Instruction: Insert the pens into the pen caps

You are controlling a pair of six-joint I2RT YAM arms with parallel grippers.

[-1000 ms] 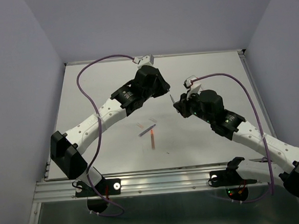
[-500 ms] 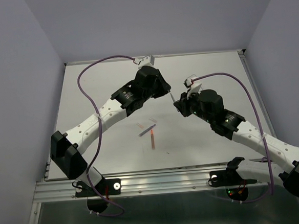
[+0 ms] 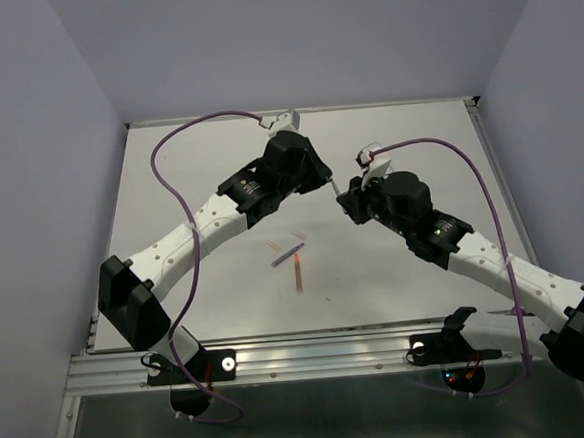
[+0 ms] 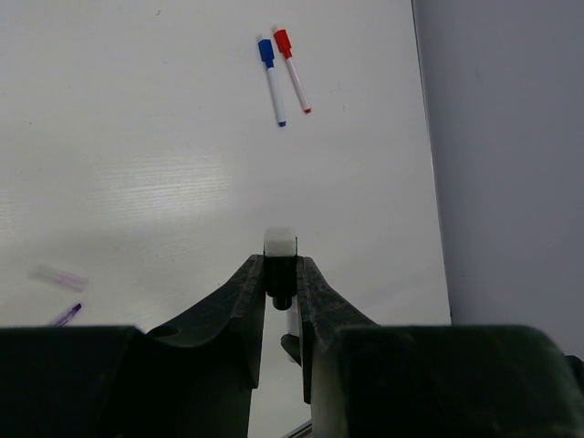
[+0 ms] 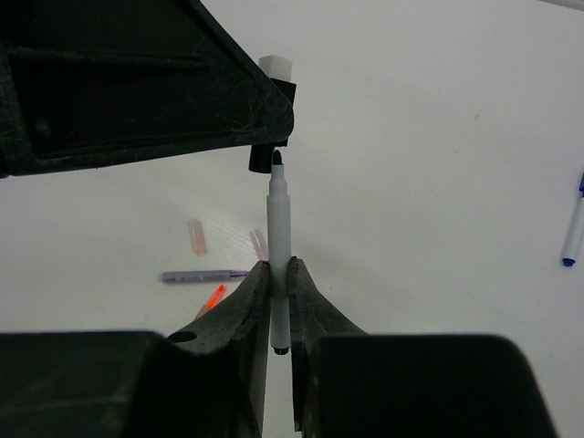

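My left gripper [image 4: 280,270] is shut on a black pen cap [image 4: 279,276] with a white end, held above the table. My right gripper [image 5: 279,270] is shut on a white pen [image 5: 277,228] with a black tip, held upright. In the right wrist view the pen's tip sits just right of the cap's open end [image 5: 261,159], very close to it. In the top view the left gripper [image 3: 326,180] and the right gripper [image 3: 343,197] meet over the table's middle back. A grey pen [image 5: 196,276] and an orange pen [image 5: 212,297] lie on the table.
A pale pink cap [image 5: 196,235] and a pale purple cap [image 5: 259,243] lie near the grey pen. A blue-capped pen [image 4: 272,80] and a red-capped pen [image 4: 293,69] lie side by side near the table's edge by the grey wall [image 4: 511,155].
My right gripper has moved a little up and left with the white pen, bringing its tip closer to the cap in my left gripper. The left arm has barely moved.
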